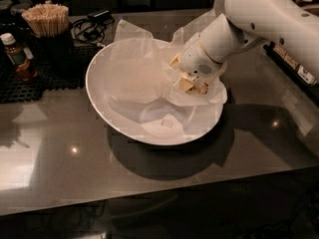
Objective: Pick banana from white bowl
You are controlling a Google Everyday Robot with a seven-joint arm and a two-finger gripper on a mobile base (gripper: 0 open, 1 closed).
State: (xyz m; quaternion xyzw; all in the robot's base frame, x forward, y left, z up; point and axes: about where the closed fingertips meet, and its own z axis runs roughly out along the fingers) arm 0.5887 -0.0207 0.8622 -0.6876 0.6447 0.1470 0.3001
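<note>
Table (55, 158): dark, glossy; everything is carried on it.
White bowl (97, 96): wide, shallow; set at the middle of the table.
Paper (133, 68): crinkled, translucent; the bowl is lined with it.
Gripper (192, 83): lowered into the right side of the bowl, among the paper folds; whether it is open or closed cannot be told.
Banana (201, 88): right part of the bowl, under the gripper; only a yellow-brown bit is seen.
Arm (259, 19): white, entering from the far right.
Stick holder (47, 21): far left.
Bottle (16, 56): far left, on a black mat (45, 81).

gripper (192, 85) inside white bowl (98, 102), right side, amid crinkled paper (133, 68)
</note>
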